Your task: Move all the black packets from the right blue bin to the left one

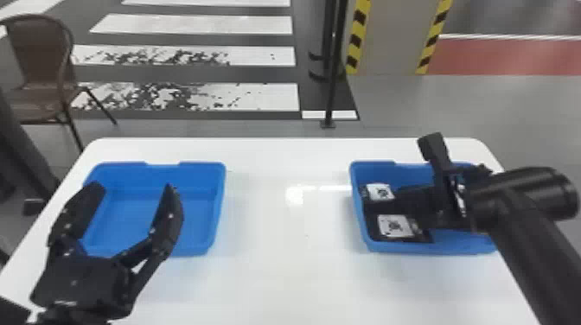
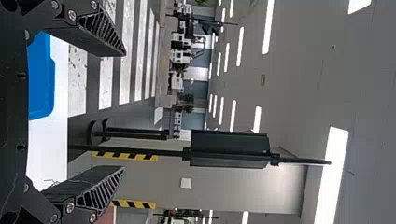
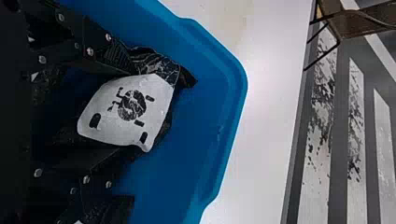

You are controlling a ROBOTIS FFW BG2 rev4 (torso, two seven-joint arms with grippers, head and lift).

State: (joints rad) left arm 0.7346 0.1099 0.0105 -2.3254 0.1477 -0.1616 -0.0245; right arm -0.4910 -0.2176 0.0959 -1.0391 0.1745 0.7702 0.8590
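Sitting in the right blue bin (image 1: 436, 247) on the counter (image 1: 276, 272): right gripper (image 1: 426, 205), black packet (image 3: 127, 109) between its fingers, can't tell if clamped. White-labelled black packets (image 1: 395, 227) lie in that bin. Left gripper (image 1: 133, 188) at the left blue bin (image 1: 201, 167), fingers wide apart.

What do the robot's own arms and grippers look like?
The left gripper and right gripper are black, dotted with small silvery screws. The left one's tapering fingers have slanted ribs along their sides. The right arm is black too, with a thick, rounded housing.
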